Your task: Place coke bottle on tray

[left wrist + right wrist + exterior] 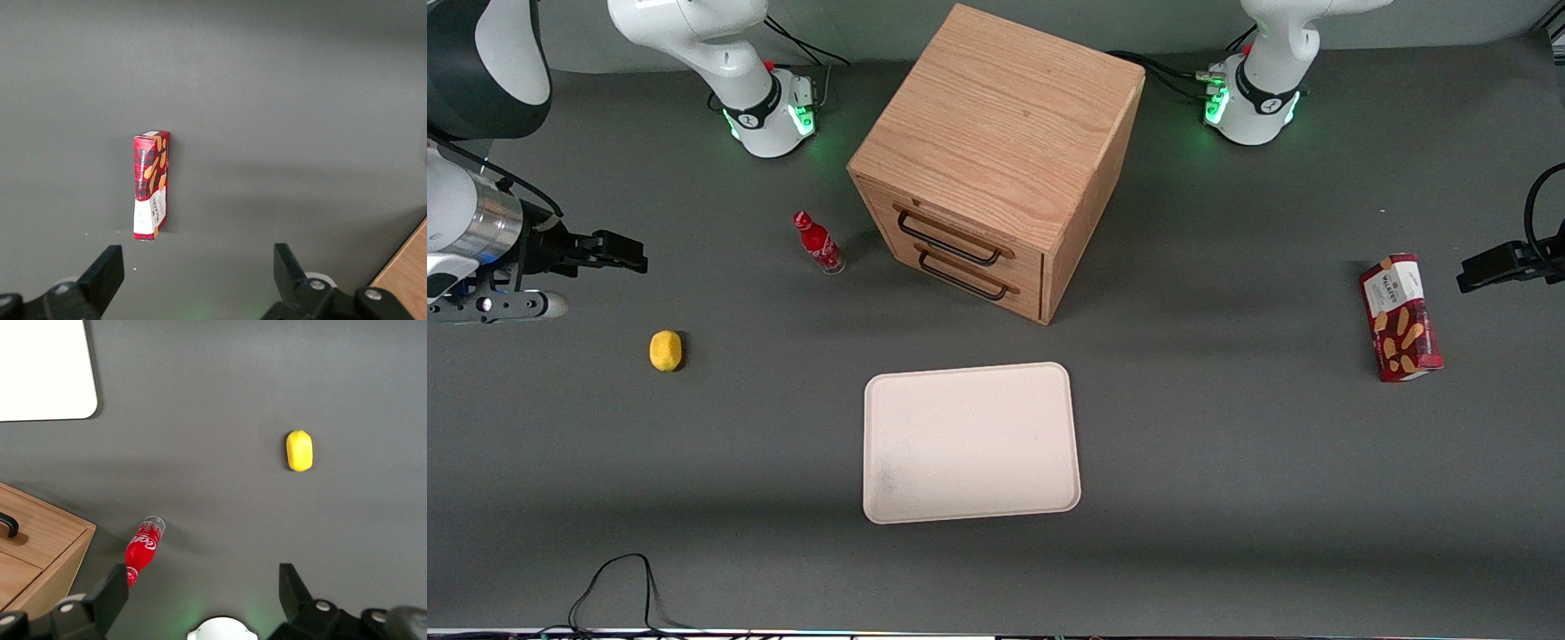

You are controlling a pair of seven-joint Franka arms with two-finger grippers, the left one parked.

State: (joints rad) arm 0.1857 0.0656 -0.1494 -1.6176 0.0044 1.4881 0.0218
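The right arm's gripper (200,590), fingers spread wide and empty, hangs above the table toward its own end. The coke bottle (819,243) stands beside the wooden cabinet (996,160) (drawer side), while the cream tray (971,442) waits nearer the camera, ready to receive it.

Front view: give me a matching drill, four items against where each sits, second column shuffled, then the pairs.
Column 1:
1. coke bottle
2. tray
3. biscuit box
4. tool

Column 2:
A. toward the parked arm's end of the table
B. on the table beside the wooden cabinet, standing
C. open, off at the working arm's end, above the lemon
D. nearer the front camera than the cabinet, nothing on it

Pairs: 1-B, 2-D, 3-A, 4-C
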